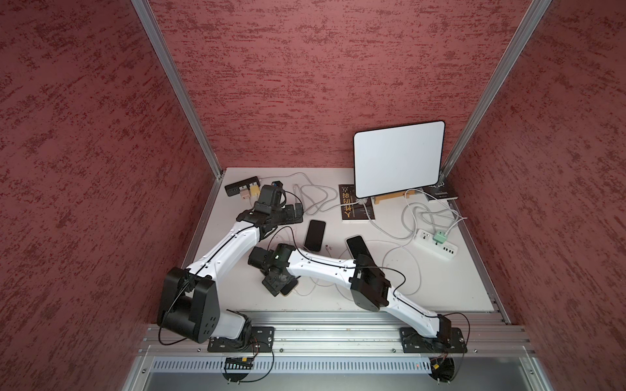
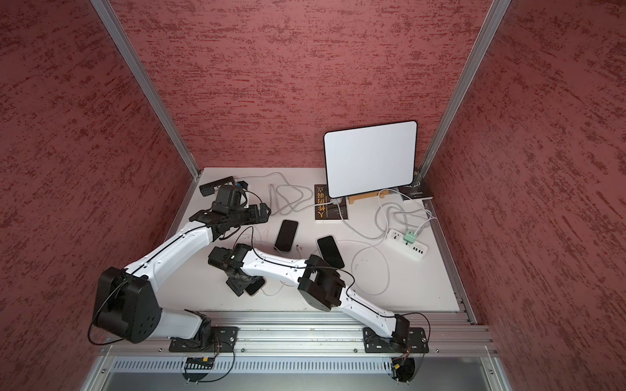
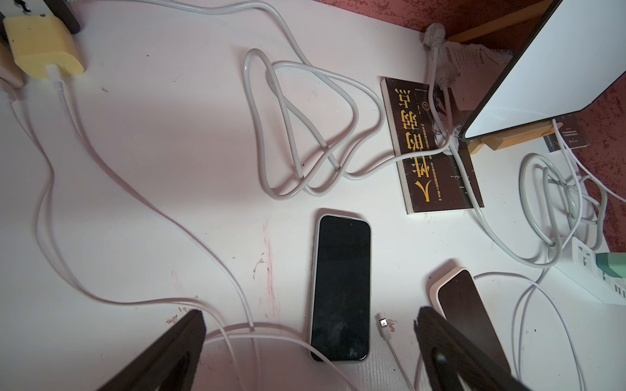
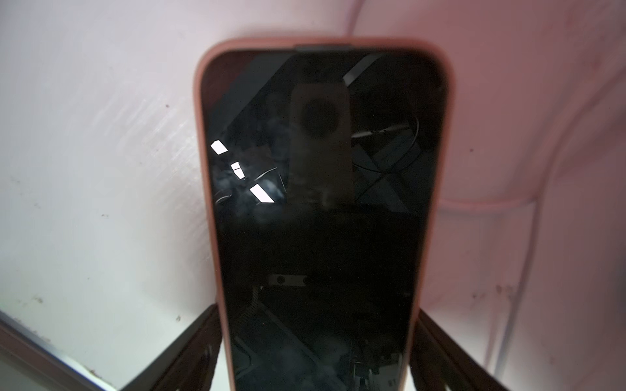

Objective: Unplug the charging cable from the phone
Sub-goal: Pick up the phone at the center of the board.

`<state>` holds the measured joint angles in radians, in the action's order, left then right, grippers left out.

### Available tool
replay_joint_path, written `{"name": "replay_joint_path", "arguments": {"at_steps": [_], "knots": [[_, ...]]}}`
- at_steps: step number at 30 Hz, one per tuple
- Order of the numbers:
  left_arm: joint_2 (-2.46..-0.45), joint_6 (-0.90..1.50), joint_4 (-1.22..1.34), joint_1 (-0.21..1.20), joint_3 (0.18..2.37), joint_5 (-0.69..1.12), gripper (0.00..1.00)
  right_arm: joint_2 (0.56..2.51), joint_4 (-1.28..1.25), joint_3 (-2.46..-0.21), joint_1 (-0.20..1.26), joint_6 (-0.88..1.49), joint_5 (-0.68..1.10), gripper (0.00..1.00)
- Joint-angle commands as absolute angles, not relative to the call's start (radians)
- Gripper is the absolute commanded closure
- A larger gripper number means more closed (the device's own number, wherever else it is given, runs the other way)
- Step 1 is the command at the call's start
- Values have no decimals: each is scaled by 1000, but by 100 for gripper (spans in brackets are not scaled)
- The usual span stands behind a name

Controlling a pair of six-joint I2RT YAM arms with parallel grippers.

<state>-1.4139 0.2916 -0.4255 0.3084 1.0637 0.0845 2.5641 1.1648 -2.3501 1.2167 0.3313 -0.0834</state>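
Coral-cased phone (image 4: 321, 203) between fingers of right hand (image 4: 318, 309) — whether gripped, cannot tell, left hand (image 3: 310, 315) spread wide.

Both top views looked steeply down from high above the front edge of the table (image 1: 457, 287) (image 2: 423, 287), facing the back wall (image 1: 305, 84), far enough off to hold the whole tabletop; they shared almost the same scene, shifted slightly sideways. The left wrist camera looked down from some height across the dark phone (image 3: 340, 287), book (image 3: 433, 145) and tablet (image 3: 559, 67), all also in both top views. The right wrist camera sat very near a pink-cased phone (image 4: 321, 220), which filled most of its picture.
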Motion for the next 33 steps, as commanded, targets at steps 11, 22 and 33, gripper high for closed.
{"name": "replay_joint_path", "arguments": {"at_steps": [11,22,33], "knots": [[-1375,285,-395,299,1048,83,0,2466,1057,-2225,1218,294,-142,70],[-1370,285,-385,290,1041,90,0,2209,806,-1900,1211,277,-133,82],[-1330,297,-327,277,1008,150,0,1955,565,-1526,1123,310,-68,85]]}}
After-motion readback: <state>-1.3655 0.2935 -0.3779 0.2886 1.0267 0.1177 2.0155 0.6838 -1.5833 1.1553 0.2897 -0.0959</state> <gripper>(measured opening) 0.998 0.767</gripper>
